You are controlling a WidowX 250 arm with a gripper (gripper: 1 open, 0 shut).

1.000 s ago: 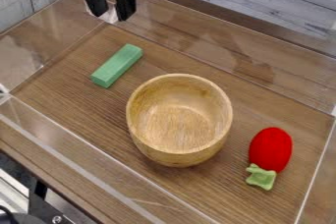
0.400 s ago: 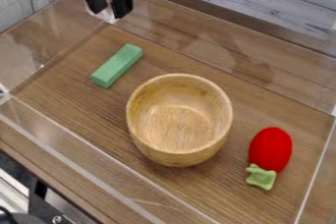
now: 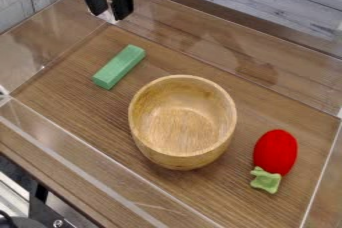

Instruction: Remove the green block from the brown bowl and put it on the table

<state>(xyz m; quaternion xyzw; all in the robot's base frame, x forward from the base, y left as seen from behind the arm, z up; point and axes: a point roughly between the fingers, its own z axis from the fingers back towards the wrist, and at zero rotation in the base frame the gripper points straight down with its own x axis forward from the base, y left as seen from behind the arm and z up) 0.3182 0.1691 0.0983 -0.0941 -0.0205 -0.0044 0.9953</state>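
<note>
Black claw at the top left, hanging over the wooden table, fingers spread apart and gripping nothing. Below the claw and well apart from it, green block lying flat on the table, just beside and outside the brown bowl. Bowl empty, bare wooden inside showing; farther from the claw, past the bowl, a red strawberry toy on the table.

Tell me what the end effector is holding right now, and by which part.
Nothing is held. The end effector hangs open and empty at the top of the view, apart from the green block, which lies on the table beside the empty brown bowl.
</note>
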